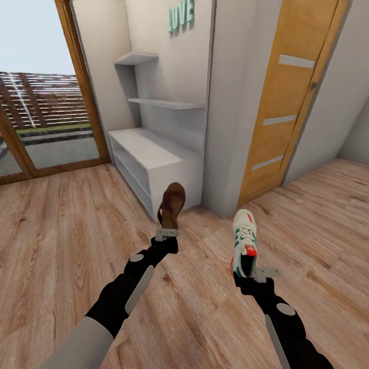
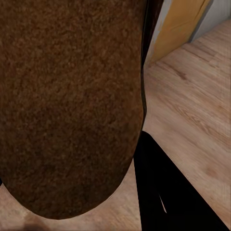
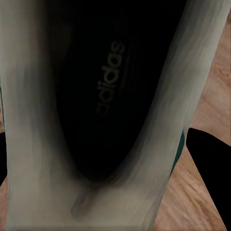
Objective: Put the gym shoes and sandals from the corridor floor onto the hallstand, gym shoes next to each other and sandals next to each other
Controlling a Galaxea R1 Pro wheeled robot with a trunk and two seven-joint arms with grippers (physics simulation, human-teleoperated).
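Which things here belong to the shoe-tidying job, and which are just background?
Job:
sandal, in left gripper
gym shoe, in right gripper
hallstand

Background:
wooden door
glass door
teal lettering

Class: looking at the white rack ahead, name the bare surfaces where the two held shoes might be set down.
The shoe rack shows a bare flat top, bordered by the wall behind and the glass door side. Its open shelves look bare too, though partly hidden. The sandal in the left gripper overlaps the near corner; the gym shoe hangs rightward.
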